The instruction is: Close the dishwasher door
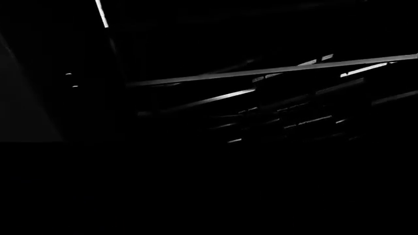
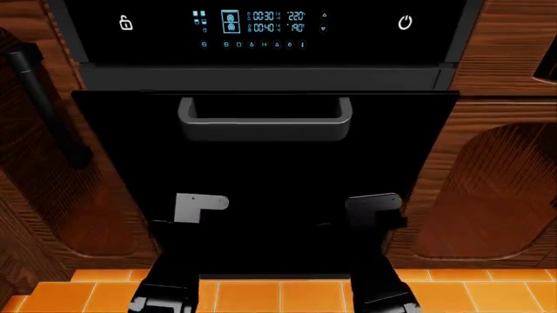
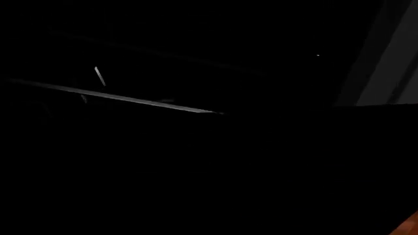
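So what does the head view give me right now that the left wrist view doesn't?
Only the head view shows the dishwasher door as a whole: a glossy black panel with its grey bar handle, the lit blue display above, wooden cabinet doors on both sides, the orange tiled floor, and both arms reaching up in front of the panel. Only the left wrist view shows thin pale bars crossing in near darkness, possibly rack wires. Both share black surfaces of the appliance; neither shows gripper jaws.

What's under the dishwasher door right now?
Both arms reach up in front of the dishwasher door, not beneath it. Wrist views show only dark interior with thin pale rack bars. Orange floor tiles lie below.
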Available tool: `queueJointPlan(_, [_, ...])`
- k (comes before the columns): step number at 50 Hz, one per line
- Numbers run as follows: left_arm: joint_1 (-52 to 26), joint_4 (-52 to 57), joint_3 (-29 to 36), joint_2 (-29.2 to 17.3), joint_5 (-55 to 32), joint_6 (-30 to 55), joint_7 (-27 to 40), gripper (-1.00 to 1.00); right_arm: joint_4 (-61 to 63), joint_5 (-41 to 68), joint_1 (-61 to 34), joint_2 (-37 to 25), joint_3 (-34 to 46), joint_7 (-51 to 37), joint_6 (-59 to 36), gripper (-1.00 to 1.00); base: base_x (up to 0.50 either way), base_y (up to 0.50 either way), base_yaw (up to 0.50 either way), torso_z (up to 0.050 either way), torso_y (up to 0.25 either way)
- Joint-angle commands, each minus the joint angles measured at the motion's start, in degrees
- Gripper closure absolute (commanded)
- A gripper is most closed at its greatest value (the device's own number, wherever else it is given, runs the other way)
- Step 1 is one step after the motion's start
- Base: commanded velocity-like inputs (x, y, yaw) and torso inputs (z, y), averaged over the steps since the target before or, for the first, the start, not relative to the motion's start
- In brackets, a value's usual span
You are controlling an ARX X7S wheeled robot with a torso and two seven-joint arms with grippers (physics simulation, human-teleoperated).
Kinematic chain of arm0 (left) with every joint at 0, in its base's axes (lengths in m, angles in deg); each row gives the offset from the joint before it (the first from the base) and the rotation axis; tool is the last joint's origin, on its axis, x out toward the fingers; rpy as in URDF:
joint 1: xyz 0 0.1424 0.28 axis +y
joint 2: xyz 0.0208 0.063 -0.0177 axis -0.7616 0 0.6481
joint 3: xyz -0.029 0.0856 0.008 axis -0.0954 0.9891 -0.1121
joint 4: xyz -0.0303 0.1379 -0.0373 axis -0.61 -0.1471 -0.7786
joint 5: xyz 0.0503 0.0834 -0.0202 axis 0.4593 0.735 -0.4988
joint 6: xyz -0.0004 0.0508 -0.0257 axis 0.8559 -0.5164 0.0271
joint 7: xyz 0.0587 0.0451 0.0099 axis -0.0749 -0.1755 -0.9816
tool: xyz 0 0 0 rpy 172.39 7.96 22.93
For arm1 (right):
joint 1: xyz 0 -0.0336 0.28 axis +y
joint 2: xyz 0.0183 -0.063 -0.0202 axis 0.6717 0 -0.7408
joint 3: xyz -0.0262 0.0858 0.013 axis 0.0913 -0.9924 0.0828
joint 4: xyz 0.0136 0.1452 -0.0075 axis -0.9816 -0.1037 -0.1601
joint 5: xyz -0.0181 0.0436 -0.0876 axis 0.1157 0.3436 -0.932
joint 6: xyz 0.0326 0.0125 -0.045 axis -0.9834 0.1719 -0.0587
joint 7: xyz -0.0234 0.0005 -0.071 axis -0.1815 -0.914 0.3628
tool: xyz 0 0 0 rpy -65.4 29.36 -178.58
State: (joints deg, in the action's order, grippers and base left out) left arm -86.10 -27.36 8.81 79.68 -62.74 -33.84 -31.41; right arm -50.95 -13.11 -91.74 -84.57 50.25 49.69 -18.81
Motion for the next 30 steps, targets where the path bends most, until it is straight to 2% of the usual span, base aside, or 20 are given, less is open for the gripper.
queueJointPlan(1, [-5.8, 0.0, 0.5, 0.1, 0.7, 2.5, 0.0, -1.00, 0.0, -2.4, -3.6, 0.8, -1.1, 1.6, -2.2, -1.00, 0.00, 0.00, 0.00, 0.000, 0.000])
queueJointPlan(30, [-11.9, 0.0, 1.7, 0.7, 0.1, 3.0, -1.3, -1.00, 0.0, -2.3, -10.0, 0.3, -4.9, 2.0, -4.1, -1.00, 0.00, 0.00, 0.00, 0.001, 0.004])
